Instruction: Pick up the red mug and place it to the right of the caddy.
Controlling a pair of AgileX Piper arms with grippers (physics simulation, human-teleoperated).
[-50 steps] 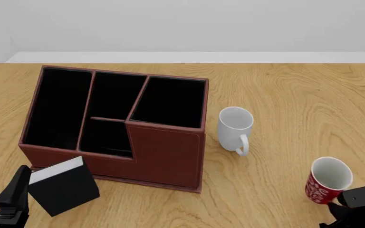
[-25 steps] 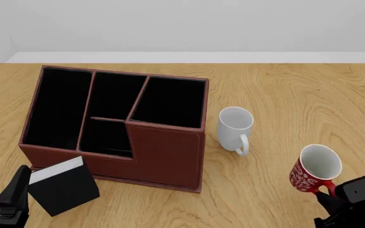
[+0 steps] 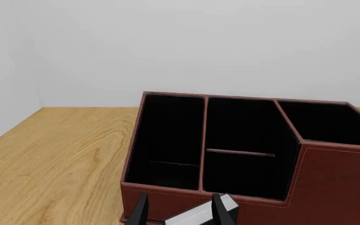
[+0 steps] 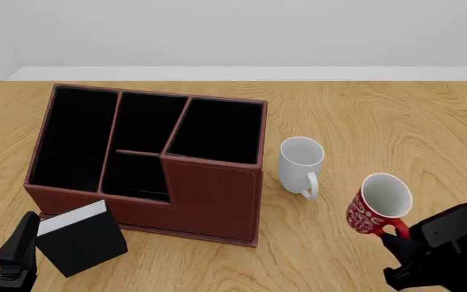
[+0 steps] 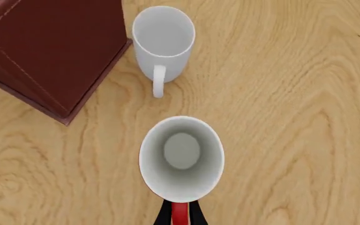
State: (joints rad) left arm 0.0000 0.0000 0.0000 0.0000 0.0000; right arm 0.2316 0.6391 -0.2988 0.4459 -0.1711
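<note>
There are no words, numbers or signs to read anywhere. The red mug (image 4: 377,212) has only a white flower pattern on it, not letters. The caddy (image 4: 148,160) and the white mug (image 4: 301,162) are plain.

left tool (image 4: 14,252): matte black, angular fingers | right tool (image 4: 400,240): black, blocky housing, thin fingers

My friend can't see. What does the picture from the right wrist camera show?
A red mug with a white inside is held by its red handle in the right gripper, seen from above over a wooden table. Beyond it stand a plain white mug and a corner of the reddish-brown leather-look caddy.
</note>
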